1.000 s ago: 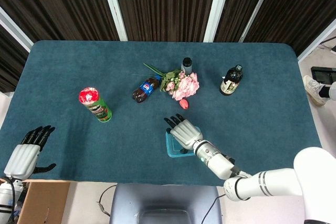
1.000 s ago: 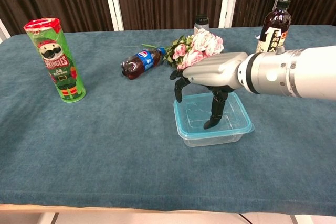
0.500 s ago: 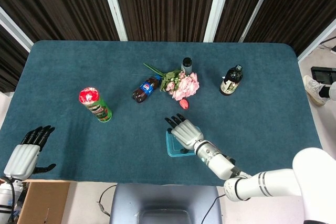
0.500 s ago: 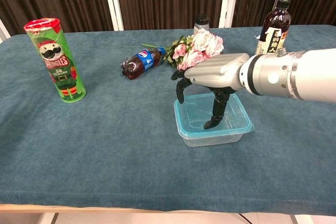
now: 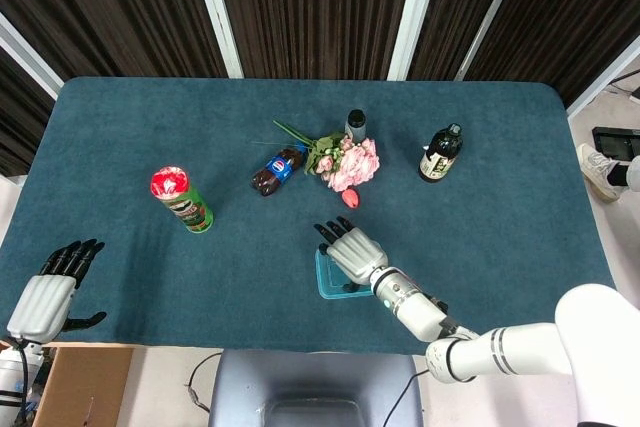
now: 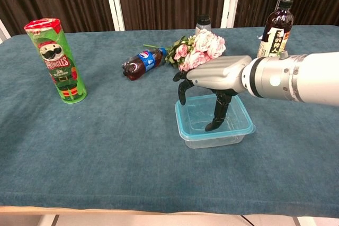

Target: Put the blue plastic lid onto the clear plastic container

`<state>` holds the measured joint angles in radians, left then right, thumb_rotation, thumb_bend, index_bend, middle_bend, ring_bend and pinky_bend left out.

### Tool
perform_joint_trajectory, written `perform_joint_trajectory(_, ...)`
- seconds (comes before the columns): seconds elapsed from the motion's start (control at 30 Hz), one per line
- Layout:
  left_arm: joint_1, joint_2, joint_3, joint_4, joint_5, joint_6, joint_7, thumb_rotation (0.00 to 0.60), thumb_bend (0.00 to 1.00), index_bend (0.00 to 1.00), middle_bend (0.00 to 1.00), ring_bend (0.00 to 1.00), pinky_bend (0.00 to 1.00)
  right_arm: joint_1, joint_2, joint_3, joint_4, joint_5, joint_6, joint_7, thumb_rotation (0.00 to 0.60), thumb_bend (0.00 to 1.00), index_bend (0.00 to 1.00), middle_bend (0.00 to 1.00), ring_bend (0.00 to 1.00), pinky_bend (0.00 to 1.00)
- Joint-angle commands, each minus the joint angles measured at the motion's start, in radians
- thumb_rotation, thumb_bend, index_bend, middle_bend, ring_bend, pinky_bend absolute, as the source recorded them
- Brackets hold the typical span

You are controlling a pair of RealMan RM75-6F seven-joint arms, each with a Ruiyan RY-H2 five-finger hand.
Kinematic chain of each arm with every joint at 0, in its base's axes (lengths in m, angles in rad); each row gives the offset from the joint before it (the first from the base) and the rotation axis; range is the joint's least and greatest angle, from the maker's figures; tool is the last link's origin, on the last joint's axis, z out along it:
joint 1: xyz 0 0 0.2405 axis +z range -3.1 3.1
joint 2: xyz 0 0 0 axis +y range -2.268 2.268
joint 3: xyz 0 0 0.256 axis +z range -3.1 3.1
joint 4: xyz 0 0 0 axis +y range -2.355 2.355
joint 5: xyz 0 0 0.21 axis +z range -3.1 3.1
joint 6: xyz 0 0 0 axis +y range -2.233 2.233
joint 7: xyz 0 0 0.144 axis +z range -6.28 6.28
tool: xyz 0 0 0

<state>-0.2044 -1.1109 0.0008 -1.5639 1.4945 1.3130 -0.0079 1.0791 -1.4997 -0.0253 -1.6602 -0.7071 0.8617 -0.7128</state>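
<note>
Right hand [image 6: 214, 78] first: we have it spread palm-down over the blue lid [image 6: 233, 130], which already lies on top of the clear container [image 6: 212, 140] near the front edge of the tabletop [image 6: 122, 146], a little right of the middle. Its fingers are apart and gripping nothing; one dark fingertip [image 6: 210, 127] reaches down onto the lid's surface, and the others hang at the far left corner of the lid. Whether the lid is snapped fully home all the way round we cannot tell from either view.

As we judge it, the step in hand is seating the lid. To do that well we would press straight down, near the rim rather than in the soft middle, and work round the corners one after another, keeping the push vertical so the light container does not skid toward the front edge.

Our left hand [image 5: 50, 292] is held open above the front left corner of the tabletop, well apart from the work.

Farther out, toward the middle of the tabletop, lie a bunch of pink flowers [image 6: 204, 46] and a cola bottle [image 6: 142, 62] on its side, with a small dark bottle [image 6: 203, 23] behind them. A dark sauce bottle [image 6: 275, 27] stands toward the right edge, and a green crisp tube [image 6: 55, 62] toward the left edge.
</note>
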Motion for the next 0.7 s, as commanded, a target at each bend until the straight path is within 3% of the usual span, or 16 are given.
perform_joint_trajectory(0.03, 0.000, 0.000, 0.000, 0.001, -0.001, -0.001, -0.001, 0.600, 0.45, 0.00, 0.05, 0.03, 0.11, -0.001, -0.003, -0.001, 0.005, 0.000, -0.002, 0.003, 0.600, 0.32, 0.44, 0.07, 0.00, 0.00)
perform_joint_trajectory(0.33, 0.000, 0.001, 0.000, 0.001, 0.000, 0.000, -0.003, 0.600, 0.45, 0.00, 0.05, 0.03, 0.11, -0.008, 0.007, 0.012, -0.004, -0.017, 0.006, 0.023, 0.600, 0.32, 0.44, 0.07, 0.00, 0.00)
perform_joint_trajectory(0.7, 0.000, -0.001, 0.003, -0.001, 0.005, 0.003, 0.003, 0.600, 0.45, 0.00, 0.05, 0.03, 0.11, -0.080, 0.190, 0.062, -0.164, -0.123, 0.093, 0.136, 0.600, 0.32, 0.44, 0.07, 0.00, 0.00)
